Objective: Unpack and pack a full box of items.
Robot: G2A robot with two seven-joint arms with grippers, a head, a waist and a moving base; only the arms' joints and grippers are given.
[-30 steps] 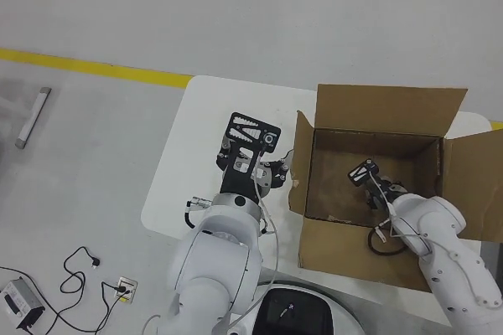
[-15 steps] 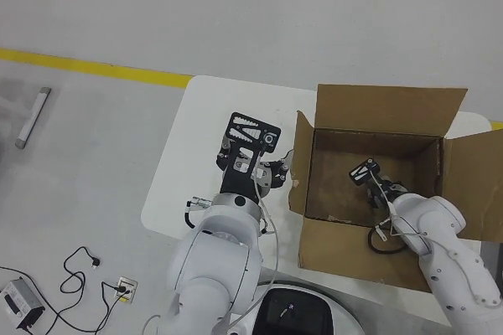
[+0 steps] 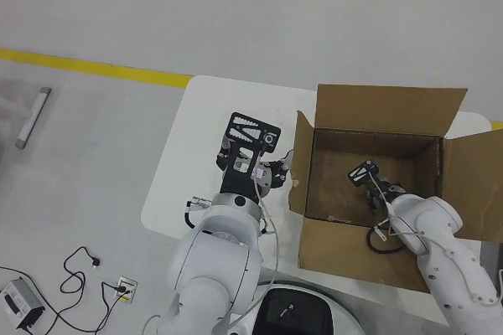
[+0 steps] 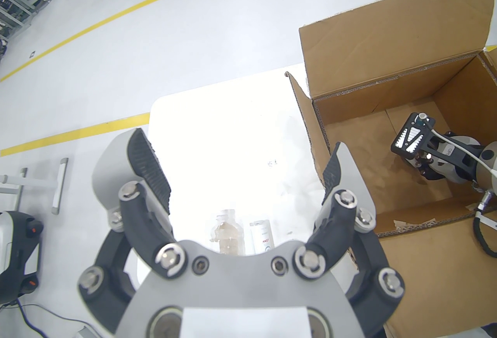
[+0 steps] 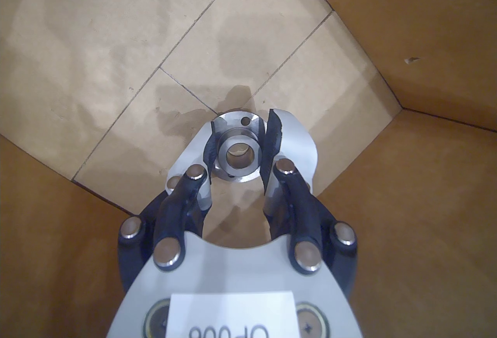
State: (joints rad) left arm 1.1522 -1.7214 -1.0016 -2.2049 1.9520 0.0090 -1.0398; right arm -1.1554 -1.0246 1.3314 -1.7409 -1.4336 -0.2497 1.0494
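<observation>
An open cardboard box (image 3: 390, 107) stands on the right side of the white table (image 3: 193, 151). My right gripper (image 3: 365, 173) is down inside it, just above the box floor (image 5: 116, 25). In the right wrist view the right gripper (image 5: 240, 137) is part open around a round metal ring part (image 5: 237, 155) with a centre hole. My left gripper (image 3: 253, 130) hangs over the table left of the box, and in its own view the left gripper (image 4: 238, 157) is wide open and holds nothing. Below it stand a clear bottle (image 4: 229, 234) and a white tube (image 4: 262, 234).
The box flaps (image 3: 482, 180) stand up and outward around the opening. The box's near left wall (image 4: 310, 122) is close to the left gripper. Bare table surface (image 4: 217, 130) lies beyond the left gripper. A grey bar (image 3: 32, 117) and a power strip (image 3: 121, 289) lie on the floor.
</observation>
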